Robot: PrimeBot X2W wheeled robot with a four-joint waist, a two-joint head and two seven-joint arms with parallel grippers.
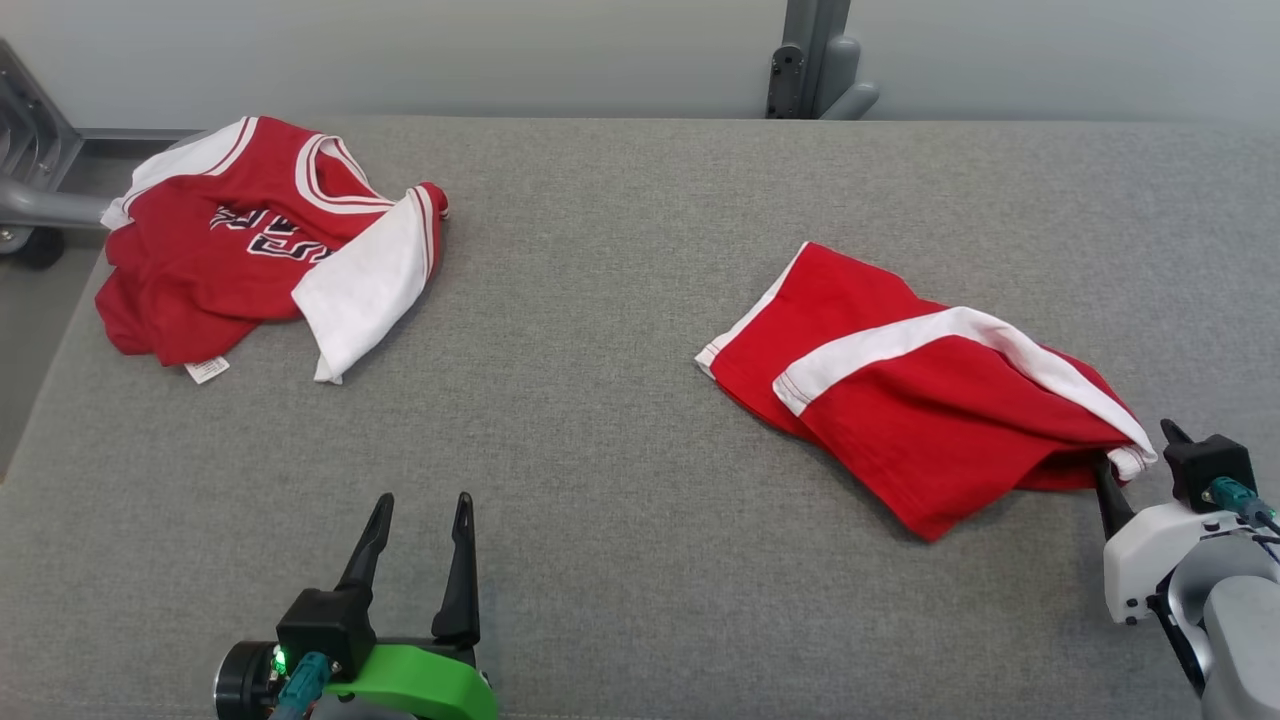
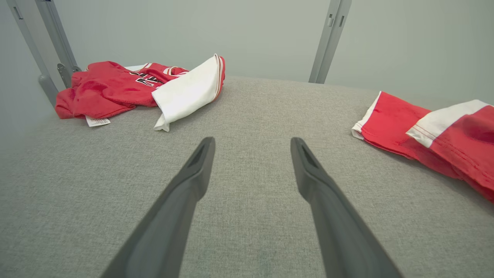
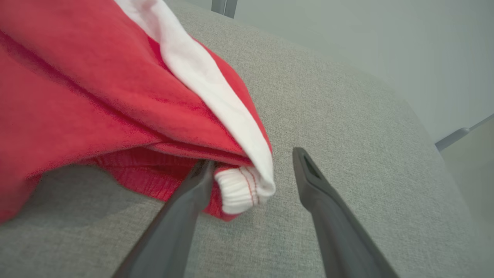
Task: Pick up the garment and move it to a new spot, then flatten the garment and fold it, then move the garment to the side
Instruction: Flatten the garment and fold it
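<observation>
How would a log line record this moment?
shorts: on grey surface | right hand: open at waistband corner | left hand: open, empty

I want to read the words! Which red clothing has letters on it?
The red jersey at the far left: black-and-white letters run across its front. The red shorts by the right gripper carry just a white stripe.

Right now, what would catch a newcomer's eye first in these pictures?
Two bright red garments on the grey padded surface: crumpled red shorts with a white stripe at the right, and a red jersey with white sleeves at the far left. The right jaws stand open with the shorts' waistband corner between them.
</observation>
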